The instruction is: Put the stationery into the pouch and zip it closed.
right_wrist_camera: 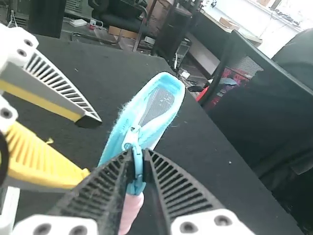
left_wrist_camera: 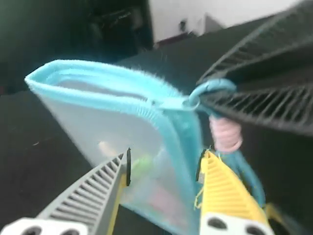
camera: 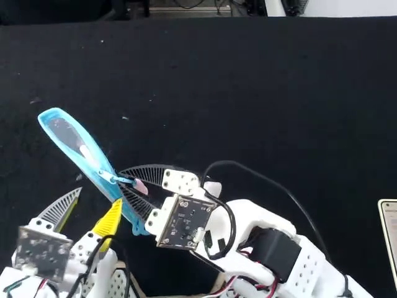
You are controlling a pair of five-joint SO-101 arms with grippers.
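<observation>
Two grippers lower left: my right gripper [camera: 123, 179] clamps blue zipper pull [right_wrist_camera: 137, 169] of translucent turquoise-edged pouch [camera: 68, 133]; left gripper [camera: 97, 197] fingers apart.

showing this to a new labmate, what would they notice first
The bright blue pouch hangs above the black table, left of centre. The right hand is shut on its zip pull, and the left hand, open, is beside the pouch's near end.

Left hand [left_wrist_camera: 165, 164] spread wide; right hand [right_wrist_camera: 138, 159] pinched tight beside it.
</observation>
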